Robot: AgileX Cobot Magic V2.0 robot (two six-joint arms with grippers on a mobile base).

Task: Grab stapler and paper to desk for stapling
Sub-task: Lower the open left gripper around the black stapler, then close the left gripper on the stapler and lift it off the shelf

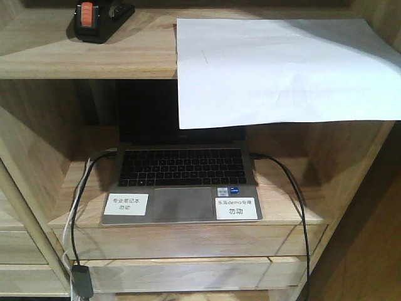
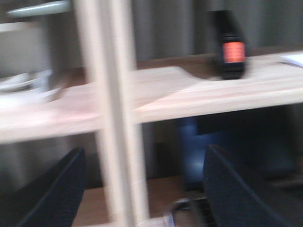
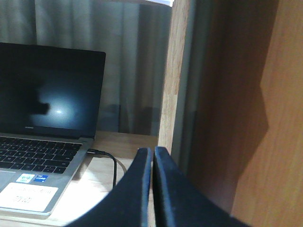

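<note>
Shelf unit (image 1: 94,56): light wood, tiered boards, filling the front view.

Paper (image 1: 282,69): one white sheet on the upper board, right side. Its front part overhangs the board edge and covers part of the laptop screen below.

Laptop (image 1: 182,166): open on the lower board, screen dark. There are two white labels (image 1: 126,204) on the palm rest, left and right of the touchpad.

Left tool (image 2: 144,149): released, its dark fingers (image 2: 227,184) spread wide with nothing between them. It sits below the upper board, with an upright post in front. View blurred.

Right tool (image 3: 152,150): clenched, fingers pressed together, holding nothing. It is beside the shelf's right side wall, level with the laptop.

Stapler (image 1: 100,19): black with an orange-red patch. It sits on the upper board, left side, apart from the paper.

Cables: a black one (image 1: 297,207) runs from the laptop's right side, and others run from the left.
</note>
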